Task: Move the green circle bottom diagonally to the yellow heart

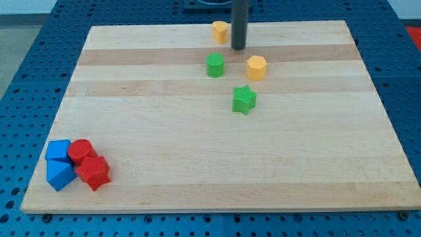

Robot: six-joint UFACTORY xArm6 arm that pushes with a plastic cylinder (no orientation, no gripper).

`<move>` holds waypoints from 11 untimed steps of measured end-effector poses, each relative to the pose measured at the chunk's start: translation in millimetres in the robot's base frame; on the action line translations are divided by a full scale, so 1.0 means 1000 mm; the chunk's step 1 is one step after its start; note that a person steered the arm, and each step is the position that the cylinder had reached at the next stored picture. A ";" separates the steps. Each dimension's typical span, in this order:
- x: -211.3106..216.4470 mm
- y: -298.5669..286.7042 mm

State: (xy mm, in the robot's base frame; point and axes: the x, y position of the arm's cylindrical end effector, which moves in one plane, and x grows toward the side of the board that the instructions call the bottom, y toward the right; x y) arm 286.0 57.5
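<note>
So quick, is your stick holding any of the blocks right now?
My tip: holds nothing, just a plain rod; it touches no block, sitting between the yellow heart and the yellow hexagon.

A pale wooden board (pixel 197 164) with lighter and darker stripes lies on a blue surface (pixel 26 72). On it sit two green blocks (pixel 215 66) (pixel 244 99), two yellow-orange blocks (pixel 220 31) (pixel 256 67), two red blocks (pixel 81 151) (pixel 93 172) and two blue blocks (pixel 58 150) (pixel 59 175). The rod ending in my tip (pixel 238 48) is dark grey.

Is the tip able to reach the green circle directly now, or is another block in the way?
Probably yes. My tip stands just above and to the right of the green circle, with bare board between them. The yellow heart and yellow hexagon lie off that path.
</note>
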 end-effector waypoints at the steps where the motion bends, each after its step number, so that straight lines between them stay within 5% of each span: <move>1: 0.041 0.017; 4: 0.032 -0.124; 6: 0.089 -0.103; 7: 0.085 -0.136; 9: 0.025 -0.114; 11: 0.104 -0.130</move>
